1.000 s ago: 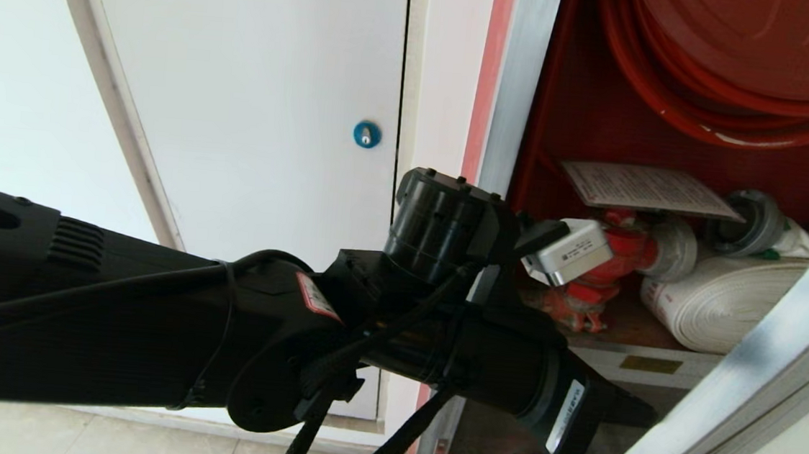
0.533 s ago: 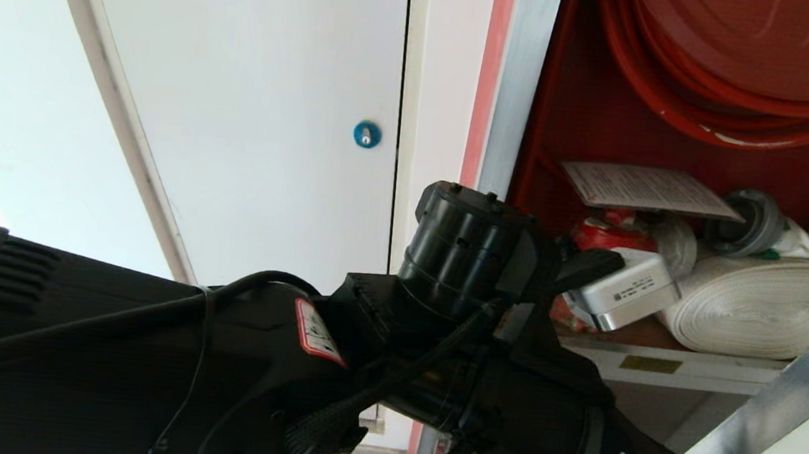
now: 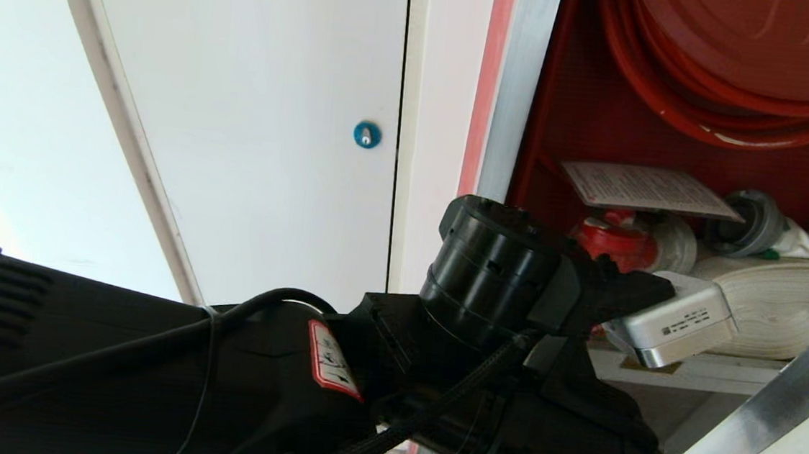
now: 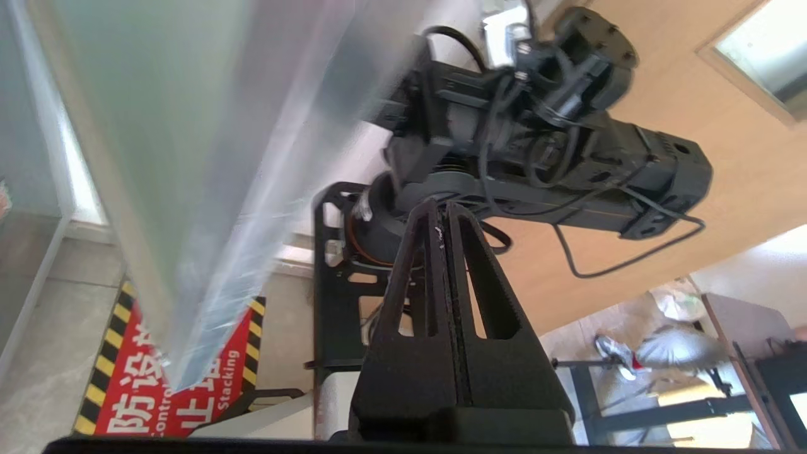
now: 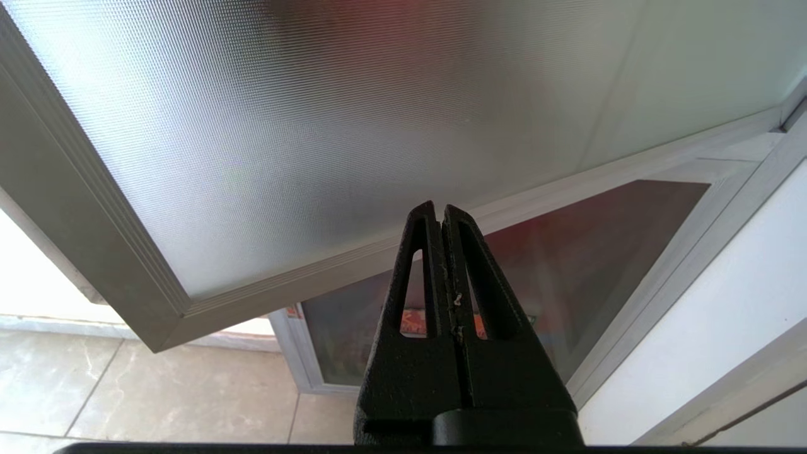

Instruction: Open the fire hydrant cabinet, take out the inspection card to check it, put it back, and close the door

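Your left arm (image 3: 233, 379) has slid further across the front of the fire hydrant cabinet (image 3: 572, 117), and the door (image 3: 764, 421) edge now sits lower beside it, so it looks like you are pushing the door, maybe to open it wider. The left gripper (image 4: 446, 217) has its fingers pressed together, holding nothing, close beside the door's silver edge. The right gripper (image 5: 440, 217) is also squeezed tight and empty, hanging under the door's bumpy glass. The inspection card (image 3: 649, 188) rests inside the cabinet, on top of the red valve (image 3: 609, 243), next to the white rolled hose (image 3: 774, 303). Left of the cabinet is a white panel (image 3: 241, 99) with a blue lock (image 3: 366, 134). Below the cabinet are pale floor tiles (image 5: 94, 391)
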